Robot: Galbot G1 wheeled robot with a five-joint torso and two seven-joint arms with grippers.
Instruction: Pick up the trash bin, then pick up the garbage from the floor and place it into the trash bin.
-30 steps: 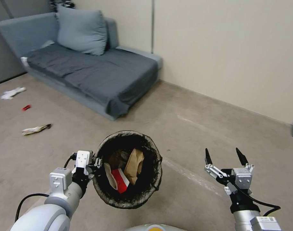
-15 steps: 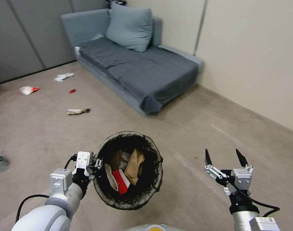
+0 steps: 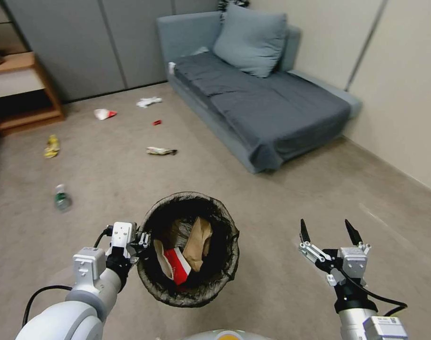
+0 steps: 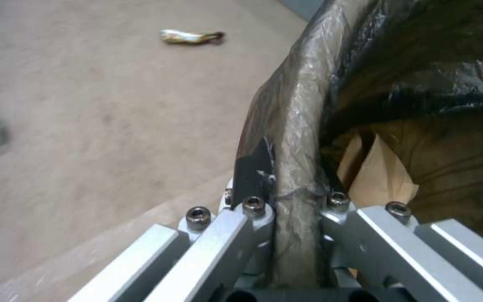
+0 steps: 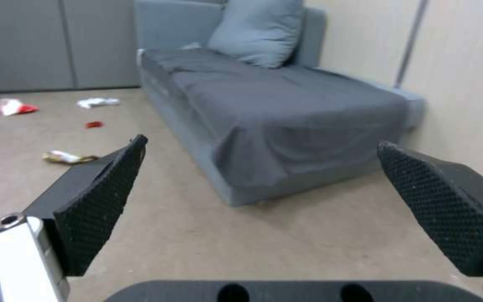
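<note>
The trash bin (image 3: 227, 231), lined with a dark bag, hangs off the floor in front of me. My left gripper (image 3: 140, 242) is shut on its rim (image 4: 303, 105), one finger inside and one outside. Inside lie a brown paper bag (image 3: 198, 242) and a red-and-white carton (image 3: 176, 266). Garbage is scattered on the floor ahead to the left: a gold wrapper (image 3: 161, 151), a red-and-white carton (image 3: 104, 114), a white tissue (image 3: 149, 101), a small red scrap (image 3: 156, 123) and a yellow wrapper (image 3: 51, 145). My right gripper (image 3: 326, 231) is open and holds nothing.
A grey sofa (image 3: 267, 104) with a cushion stands against the right wall. A wooden shelf (image 3: 21, 94) is at the far left before grey panels. A plastic bottle (image 3: 62, 198) lies on the floor near my left side.
The camera has turned left, so the sofa slid rightward in the picture and the shelf, bottle and more litter came into view. Both arms and the bin kept their pose.
</note>
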